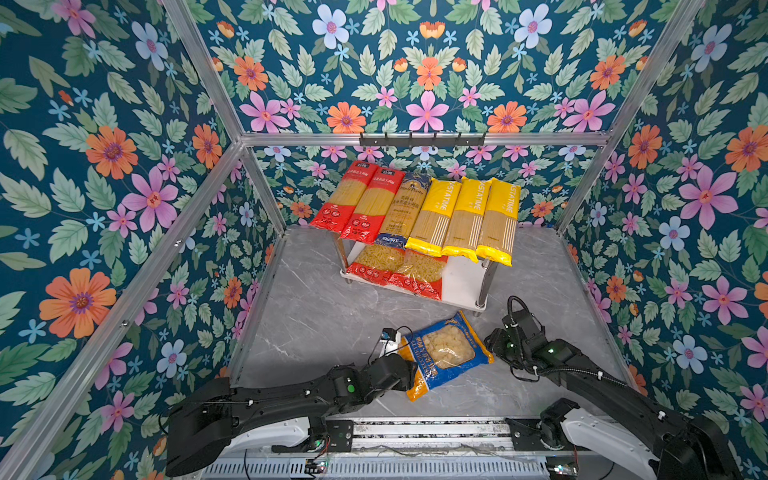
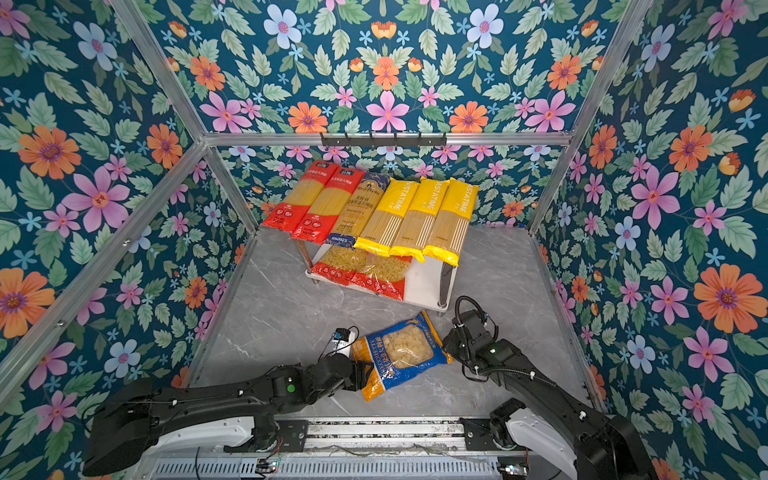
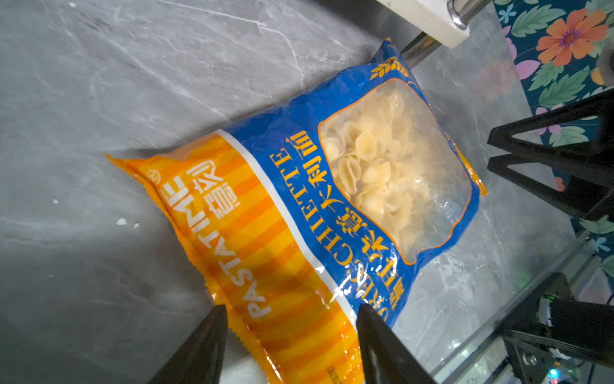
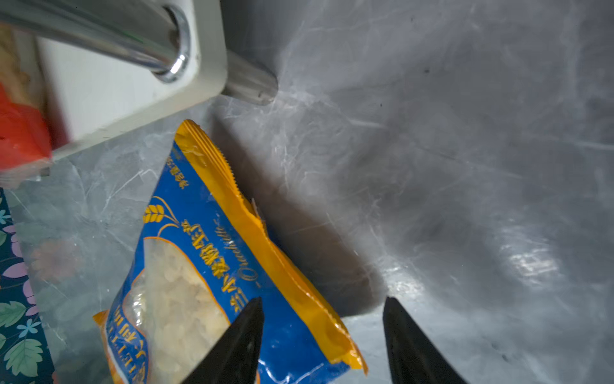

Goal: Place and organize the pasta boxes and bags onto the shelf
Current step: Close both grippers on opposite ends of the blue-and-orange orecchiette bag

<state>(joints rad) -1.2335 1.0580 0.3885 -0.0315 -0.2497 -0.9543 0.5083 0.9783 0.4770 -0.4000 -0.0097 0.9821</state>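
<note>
Top views, surroundings: the shelf [image 1: 461,284] [image 2: 424,279] stands at the back of the grey worktop [image 1: 316,316], below a black hook rail [image 1: 422,139]. A row of spaghetti packs [image 1: 405,208] covers its upper tier and overhangs the front. Two macaroni bags [image 1: 376,264] fill the left of the lower tier.
Top views, task's thing: the shells bag [image 1: 446,353] [image 2: 399,353] lies flat and slanted on the worktop, in front of the shelf and apart from it.
Top views, grippers: the left gripper [image 1: 406,370] [image 2: 361,372] is at the bag's orange end. The right gripper [image 1: 492,344] [image 2: 446,341] is just beside the opposite end.
Left wrist, jaws: the left gripper [image 3: 290,312] has its jaws moderately wide, straddling the orange end of the shells bag [image 3: 299,216]. Whether they press on it cannot be told.
Left wrist, surroundings: a shelf corner [image 3: 432,16] and a chrome leg [image 3: 418,46] lie beyond the bag, with the right gripper [image 3: 490,151] beside its window.
Right wrist, jaws: the right gripper [image 4: 322,302] has its jaws apart. One tip is over the blue face of the shells bag [image 4: 199,266], the other over bare worktop, with the orange seam between them.
Right wrist, surroundings: the shelf corner [image 4: 116,86] and its chrome leg [image 4: 116,36] stand near the bag's end.
</note>
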